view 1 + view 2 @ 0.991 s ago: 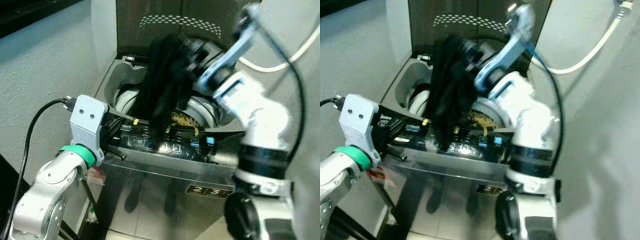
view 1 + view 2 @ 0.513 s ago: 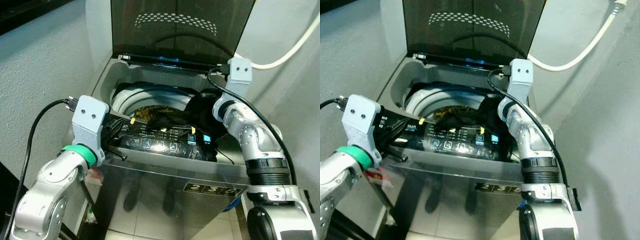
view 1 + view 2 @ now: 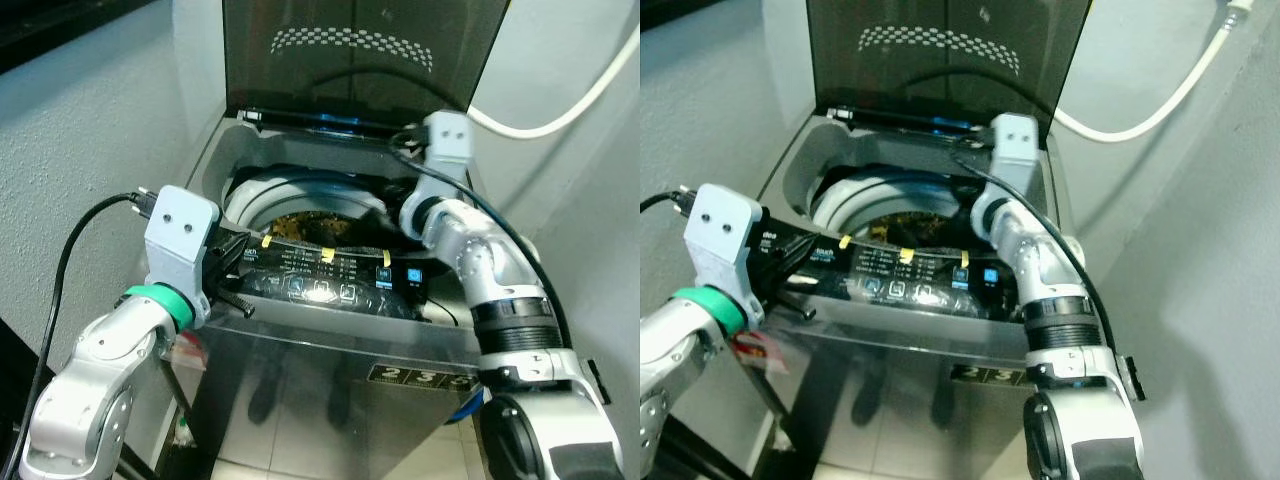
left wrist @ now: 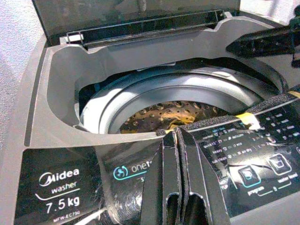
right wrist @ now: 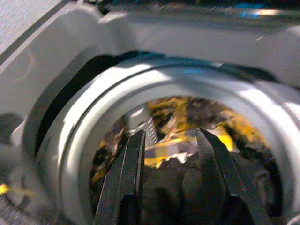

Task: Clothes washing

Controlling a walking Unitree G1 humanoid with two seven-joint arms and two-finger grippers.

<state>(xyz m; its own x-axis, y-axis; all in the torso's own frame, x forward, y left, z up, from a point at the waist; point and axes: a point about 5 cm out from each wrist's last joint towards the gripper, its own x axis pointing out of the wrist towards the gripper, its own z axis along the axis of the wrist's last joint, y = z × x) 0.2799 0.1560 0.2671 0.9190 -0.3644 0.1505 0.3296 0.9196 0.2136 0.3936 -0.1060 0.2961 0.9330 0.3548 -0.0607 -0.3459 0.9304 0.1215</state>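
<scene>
Right pincer [image 5: 171,176] fingers apart over dark clothes [image 5: 187,187] lying in the washer drum [image 5: 154,89]; left pincer [image 4: 177,176] together; lid [image 3: 360,50] not yet shut.

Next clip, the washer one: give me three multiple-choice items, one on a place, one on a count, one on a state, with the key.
1. Where is the right gripper?
A. Over the drum opening
B. On the floor
C. Against the wall

2. How many yellow tape strips sit along the control panel?
A. One
B. Three
C. Six

3. How is the washer's lid?
A. Shut flat
B. Raised open
C. Taken off

Key: 1 A, the right wrist view looks down past its fingers into the drum at dark clothes. 2 B, three strips show in the eye views. 3 B, the lid stands up behind the opening.
</scene>
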